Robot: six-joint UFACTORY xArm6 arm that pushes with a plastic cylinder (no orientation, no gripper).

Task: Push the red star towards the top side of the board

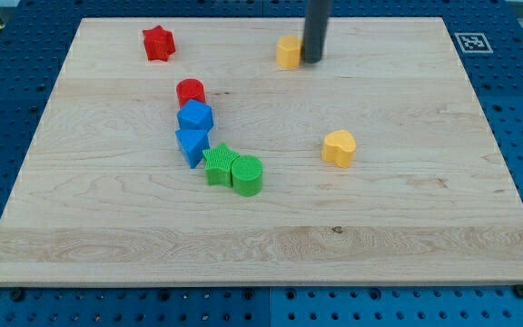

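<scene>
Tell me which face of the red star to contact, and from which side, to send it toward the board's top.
Contact the red star on its bottom-facing edge, pushing toward the view's top. My tip sits far to its right beside the yellow block, so I would circle below the star first. The red cylinder lies below it, apart.

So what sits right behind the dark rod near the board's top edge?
A small yellow block sits at the view's left of my tip, apparently touching it. The rod hides the block's right edge, so its exact shape and contact are unclear. The red star lies far left, untouched.
</scene>
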